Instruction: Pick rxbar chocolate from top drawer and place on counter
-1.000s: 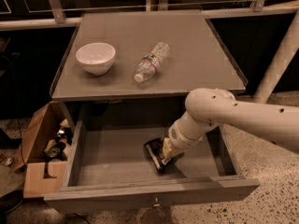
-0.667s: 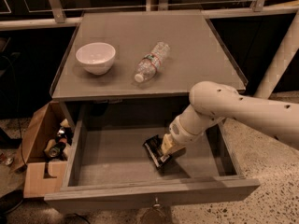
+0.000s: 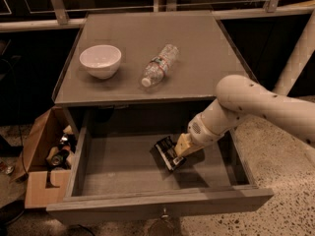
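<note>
The rxbar chocolate [image 3: 167, 154], a small black bar with white print, is tilted just above the floor of the open top drawer [image 3: 157, 204], right of its middle. My gripper [image 3: 180, 148] reaches down into the drawer from the right and is shut on the bar's right end. The white arm comes in from the right, crossing over the drawer's right side. The grey counter [image 3: 202, 43] lies above and behind the drawer.
A white bowl [image 3: 100, 60] stands on the counter's left. A clear plastic bottle [image 3: 160, 64] lies on its side near the counter's middle. An open cardboard box [image 3: 40, 178] with clutter sits on the floor left of the cabinet.
The gripper and arm have risen slightly, and the bar has come up with them, tilted off the drawer floor.
</note>
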You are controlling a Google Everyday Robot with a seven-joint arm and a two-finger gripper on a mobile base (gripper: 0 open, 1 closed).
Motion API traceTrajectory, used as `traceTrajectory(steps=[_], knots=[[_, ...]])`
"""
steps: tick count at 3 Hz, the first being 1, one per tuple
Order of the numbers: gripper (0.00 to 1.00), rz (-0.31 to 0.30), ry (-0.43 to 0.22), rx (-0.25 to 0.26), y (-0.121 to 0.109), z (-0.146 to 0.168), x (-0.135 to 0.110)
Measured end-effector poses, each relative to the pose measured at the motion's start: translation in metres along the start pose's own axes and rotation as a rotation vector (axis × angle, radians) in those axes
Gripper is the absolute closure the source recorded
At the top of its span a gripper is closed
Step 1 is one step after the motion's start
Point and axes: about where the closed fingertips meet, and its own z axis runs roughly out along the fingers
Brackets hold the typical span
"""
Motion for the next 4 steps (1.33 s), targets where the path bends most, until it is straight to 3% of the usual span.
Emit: traceTrajectory(steps=[1,3,4], knots=[[1.0,0.015,-0.024,-0.006,-0.013,-0.081,0.016],[1.0,0.021,-0.019,-0.006,-0.009,-0.097,0.02],[1.0,0.037,-0.04,0.016,-0.003,-0.141,0.035]])
